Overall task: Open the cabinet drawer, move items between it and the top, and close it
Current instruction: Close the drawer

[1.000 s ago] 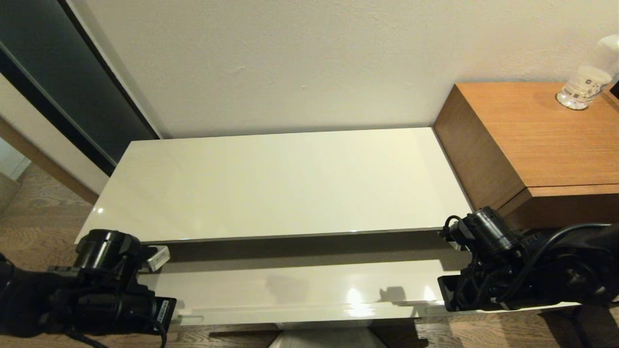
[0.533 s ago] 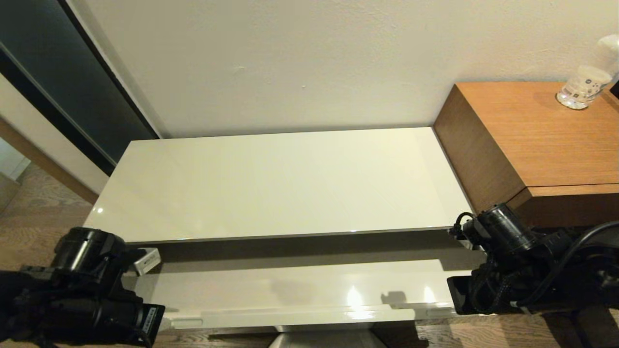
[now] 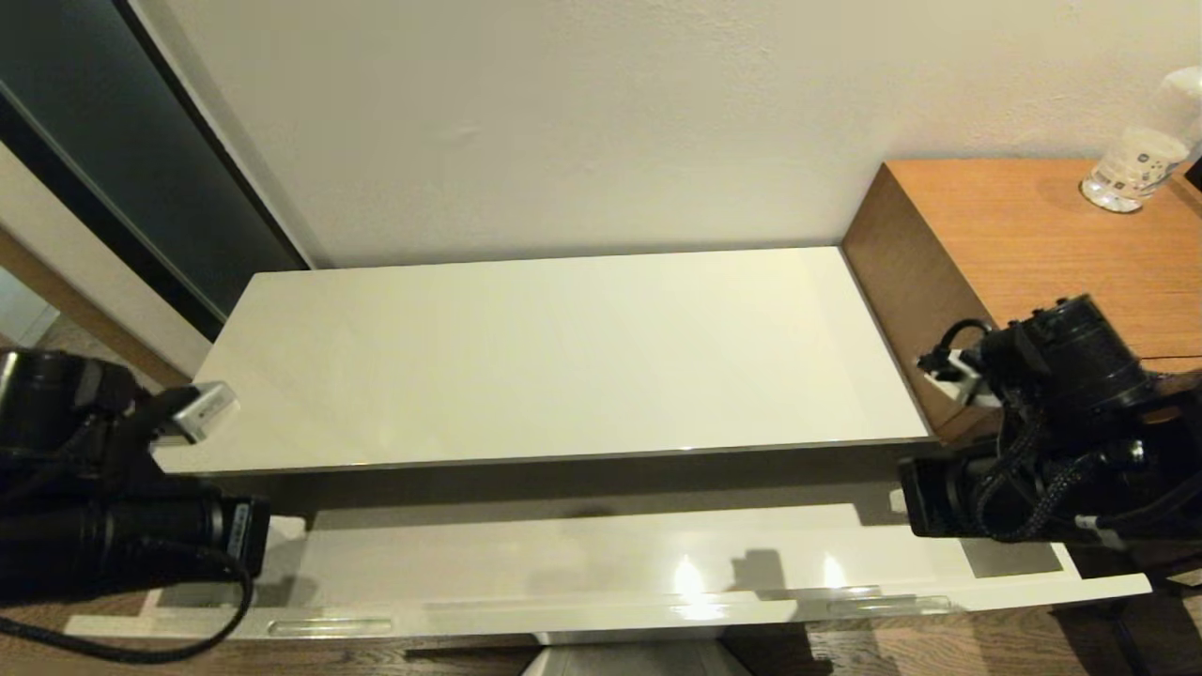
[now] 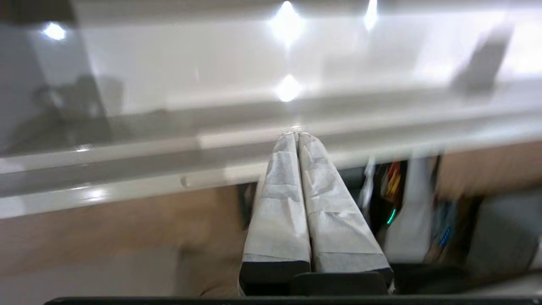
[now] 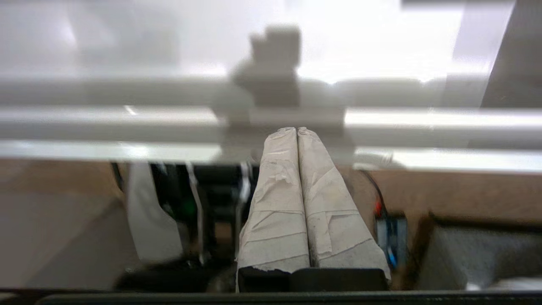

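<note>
The long cream cabinet shows its glossy top [image 3: 563, 357], which is bare. Below it the drawer [image 3: 601, 563] stands pulled out, cream floor exposed, with no item visible in it. Two slot handles [image 3: 329, 626] [image 3: 873, 606] lie along its front edge. My left arm [image 3: 103, 507] hangs over the drawer's left end and my right arm [image 3: 1042, 469] over its right end; their fingers are hidden in the head view. In the left wrist view the left gripper [image 4: 296, 135] is shut and empty above the drawer's front rim [image 4: 381, 127]. The right gripper [image 5: 297, 129] is shut and empty above the same rim [image 5: 423, 127].
A taller brown wood-grain desk unit [image 3: 1052, 244] adjoins the cabinet's right end, close behind my right arm, with a clear glass bottle [image 3: 1132, 164] at its back. A dark panel [image 3: 122, 160] stands at the left, with wood floor [image 3: 56, 638] below.
Both arms have risen from the drawer's front edge and swung outward, left arm to the left, right arm to the right. The drawer stands a little further out.
</note>
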You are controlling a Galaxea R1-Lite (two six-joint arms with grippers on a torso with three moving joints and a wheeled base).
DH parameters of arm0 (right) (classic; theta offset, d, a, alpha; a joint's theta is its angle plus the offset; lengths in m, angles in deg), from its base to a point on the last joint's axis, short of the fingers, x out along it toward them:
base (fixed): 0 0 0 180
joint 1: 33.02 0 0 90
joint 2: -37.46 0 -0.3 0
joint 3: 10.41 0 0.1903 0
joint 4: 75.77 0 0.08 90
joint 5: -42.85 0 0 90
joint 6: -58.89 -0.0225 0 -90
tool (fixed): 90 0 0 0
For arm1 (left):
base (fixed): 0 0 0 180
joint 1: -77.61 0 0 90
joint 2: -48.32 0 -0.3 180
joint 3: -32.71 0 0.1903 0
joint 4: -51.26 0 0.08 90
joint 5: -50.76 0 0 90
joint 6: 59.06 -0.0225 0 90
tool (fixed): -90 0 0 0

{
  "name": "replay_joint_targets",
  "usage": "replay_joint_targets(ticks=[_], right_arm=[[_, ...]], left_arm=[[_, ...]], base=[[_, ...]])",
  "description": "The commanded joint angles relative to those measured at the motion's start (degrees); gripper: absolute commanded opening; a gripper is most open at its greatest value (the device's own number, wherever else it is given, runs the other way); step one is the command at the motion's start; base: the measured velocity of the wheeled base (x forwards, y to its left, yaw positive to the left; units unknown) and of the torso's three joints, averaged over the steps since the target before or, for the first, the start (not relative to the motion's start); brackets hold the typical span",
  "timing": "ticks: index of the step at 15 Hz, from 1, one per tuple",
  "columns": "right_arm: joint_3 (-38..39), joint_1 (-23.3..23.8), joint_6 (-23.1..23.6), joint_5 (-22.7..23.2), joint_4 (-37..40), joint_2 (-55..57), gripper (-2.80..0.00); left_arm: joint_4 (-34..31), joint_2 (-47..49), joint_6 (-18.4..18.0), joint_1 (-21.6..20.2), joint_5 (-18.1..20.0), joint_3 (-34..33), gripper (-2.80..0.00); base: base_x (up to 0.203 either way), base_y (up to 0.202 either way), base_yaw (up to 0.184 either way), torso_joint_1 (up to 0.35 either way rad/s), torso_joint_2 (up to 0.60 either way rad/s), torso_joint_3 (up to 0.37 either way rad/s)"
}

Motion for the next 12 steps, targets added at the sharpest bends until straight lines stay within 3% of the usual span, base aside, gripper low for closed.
replay_joint_targets(ticks=[1, 5, 8, 12], right_arm=[[-1.5, -0.7, -0.1, -0.4, 0.7, -4.9, -2.8], [-0.2, -2.6, -0.1, -0.5, 3.6, -7.3, -2.8], [4.1, -2.7, -0.1, -0.4, 4.7, -6.7, -2.8], [7.6, -2.7, -0.3, -0.2, 3.9, -2.8, -2.8]], left_arm=[[-0.2, -3.8, 1.8, -0.5, 0.0, 1.2, -2.8], [-1.3, -6.3, 1.2, -0.4, 0.1, -2.6, -2.8], [-8.6, -8.5, -1.7, -0.4, 0.1, -5.2, -2.8], [-9.2, -6.8, -2.1, -0.1, 0.8, -7.1, -2.8]], base=[[0.0, 0.0, 0.0, 0.0, 0.0, 0.0], [0.0, 0.0, 0.0, 0.0, 0.0, 0.0], [0.0, 0.0, 0.0, 0.0, 0.0, 0.0], [0.0, 0.0, 0.0, 0.0, 0.0, 0.0]])
